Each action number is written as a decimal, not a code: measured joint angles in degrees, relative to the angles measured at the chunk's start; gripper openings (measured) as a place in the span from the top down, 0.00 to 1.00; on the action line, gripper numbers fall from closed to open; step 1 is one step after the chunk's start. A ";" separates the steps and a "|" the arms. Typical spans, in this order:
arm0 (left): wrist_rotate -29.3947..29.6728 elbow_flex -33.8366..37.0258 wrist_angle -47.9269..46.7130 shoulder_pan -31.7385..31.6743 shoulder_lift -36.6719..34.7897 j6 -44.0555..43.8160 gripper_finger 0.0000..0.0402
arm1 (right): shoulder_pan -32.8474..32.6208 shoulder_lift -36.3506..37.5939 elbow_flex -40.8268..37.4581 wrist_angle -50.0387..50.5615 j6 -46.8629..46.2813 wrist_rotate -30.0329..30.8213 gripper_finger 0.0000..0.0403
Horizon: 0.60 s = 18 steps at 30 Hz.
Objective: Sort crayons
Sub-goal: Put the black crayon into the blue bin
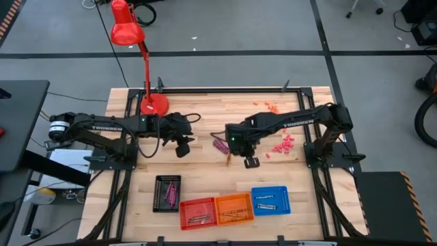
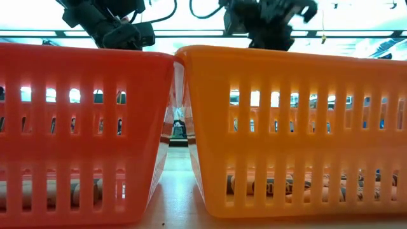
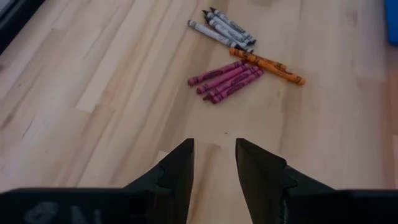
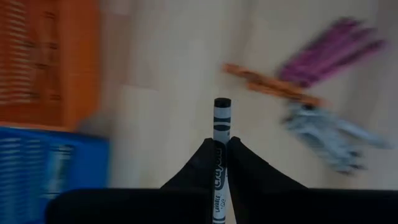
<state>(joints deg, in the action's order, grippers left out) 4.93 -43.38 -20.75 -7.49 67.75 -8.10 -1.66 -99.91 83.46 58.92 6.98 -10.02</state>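
Grey and upright between the pinched fingertips of the right gripper (image 4: 221, 155), 1 crayon (image 4: 221, 127) pokes past them, its lower end hidden by the fingers. From above, that gripper (image 1: 250, 162) hangs over bare wood near the table's middle, the stick itself too small to make out there. Just beside it lies the loose pile of crayons (image 3: 239, 53): about 4 magenta, 2 orange, and several grey ones overlapping so the count is uncertain. The left gripper (image 3: 214, 163) hovers well apart from that pile, fingers parted with nothing between them. Along the front edge sit the black tray (image 1: 167, 193), red basket (image 1: 198, 212), orange basket (image 1: 234, 207) and blue basket (image 1: 270, 200). In the low view the red and orange walls block nearly everything behind them.
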 joint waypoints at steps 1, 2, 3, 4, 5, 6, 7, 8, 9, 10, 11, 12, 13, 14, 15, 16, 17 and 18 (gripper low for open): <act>0.00 0.00 -0.02 -0.39 0.00 0.00 0.68 | -0.90 0.08 0.00 0.04 -1.70 -1.33 0.92; 0.00 0.00 0.00 -0.85 0.00 0.00 0.68 | -1.84 0.08 0.00 0.06 -3.40 -2.62 0.91; 0.00 0.00 0.00 -1.31 0.00 0.00 0.68 | -2.79 0.08 0.00 0.06 -4.93 -3.73 0.91; 0.00 0.00 -0.02 -1.85 0.00 0.00 0.68 | -3.89 0.08 0.00 0.28 -6.17 -4.69 0.91; 0.00 0.00 -0.02 -2.40 0.00 0.00 0.68 | -5.05 0.08 -0.02 0.53 -7.14 -5.42 0.91; 0.00 0.00 -0.02 -2.96 0.00 -0.02 0.68 | -6.22 0.08 -0.19 0.44 -7.95 -6.10 0.91; 0.00 0.00 -0.02 -3.45 0.00 -0.04 0.68 | -7.45 0.08 -0.35 0.47 -8.61 -6.51 0.91; 0.00 0.00 -0.05 -3.92 0.00 -0.05 0.68 | -8.71 0.08 -0.49 0.85 -9.19 -6.58 0.91; 0.01 0.00 -0.05 -4.27 0.00 -0.07 0.68 | -9.91 0.08 -0.51 1.60 -9.98 -6.60 0.91; 0.05 0.00 -0.05 -4.57 0.00 -0.09 0.68 | -11.11 0.08 -0.52 2.12 -10.90 -6.65 0.91; 0.04 0.00 -0.05 -4.85 0.00 -0.06 0.68 | -12.33 0.08 -0.52 2.36 -11.93 -6.80 0.91; 0.04 0.00 -0.07 -5.12 0.00 -0.04 0.68 | -13.54 0.08 -0.52 2.46 -13.09 -6.84 0.91; 0.02 0.00 -0.04 -5.40 0.00 -0.04 0.68 | -14.80 0.08 -0.52 2.53 -14.11 -6.82 0.91; -0.02 0.00 -0.04 -5.71 0.00 0.00 0.68 | -16.03 0.08 -0.52 2.52 -15.06 -6.75 0.91; -0.04 0.00 -0.05 -6.20 0.00 0.34 0.68 | -17.25 0.08 -0.52 2.49 -16.06 -6.42 0.91; -0.01 0.00 -0.03 -6.62 0.00 1.01 0.68 | -18.43 0.08 -0.52 2.49 -17.02 -5.92 0.91; 0.00 0.00 0.00 -7.00 0.00 1.76 0.68 | -19.54 0.08 -0.57 2.40 -17.94 -5.19 0.91; 0.01 0.00 0.02 -7.42 0.00 2.32 0.68 | -20.60 0.08 -0.79 2.00 -19.08 -4.51 0.91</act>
<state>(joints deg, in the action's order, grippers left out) 4.94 -43.38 -20.73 -14.91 67.75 -5.78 -22.26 -99.83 82.67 60.92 -12.10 -14.54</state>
